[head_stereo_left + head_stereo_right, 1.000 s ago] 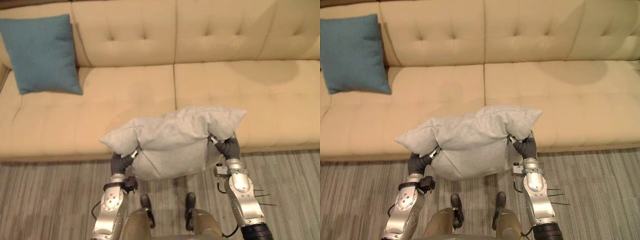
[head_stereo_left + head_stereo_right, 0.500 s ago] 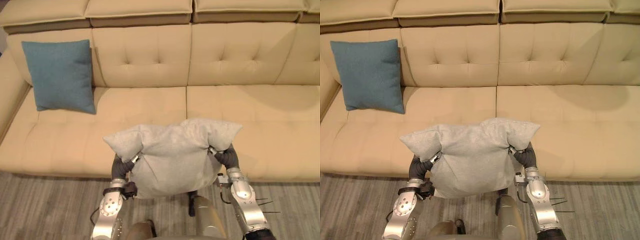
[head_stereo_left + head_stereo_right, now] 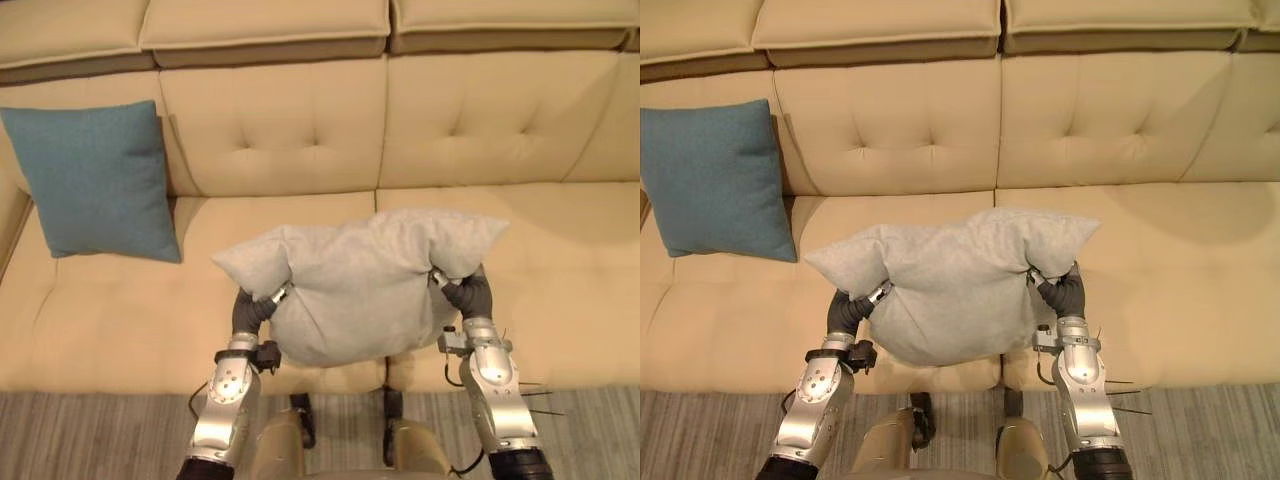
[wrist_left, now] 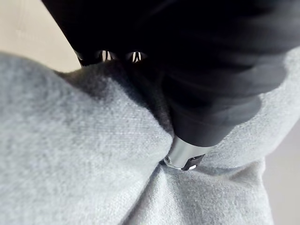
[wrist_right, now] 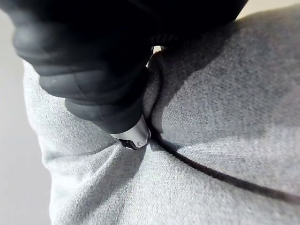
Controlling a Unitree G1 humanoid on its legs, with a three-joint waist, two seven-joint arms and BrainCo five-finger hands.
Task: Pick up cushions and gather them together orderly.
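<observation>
Left hand (image 4: pixel 183 157), right hand (image 5: pixel 133 137) grip grey cushion (image 3: pixel 360 285) above sofa (image 3: pixel 120 320) front edge. Blue cushion (image 3: pixel 95 180) leans at left end

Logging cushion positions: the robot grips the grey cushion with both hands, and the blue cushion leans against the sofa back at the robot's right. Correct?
Not quite. The blue cushion leans against the sofa back at the robot's left, as the left eye view shows. The left hand and right hand do grip the grey cushion.

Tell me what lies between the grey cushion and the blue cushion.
Between grey cushion and blue cushion: bare sofa seat, per left eye view.
</observation>
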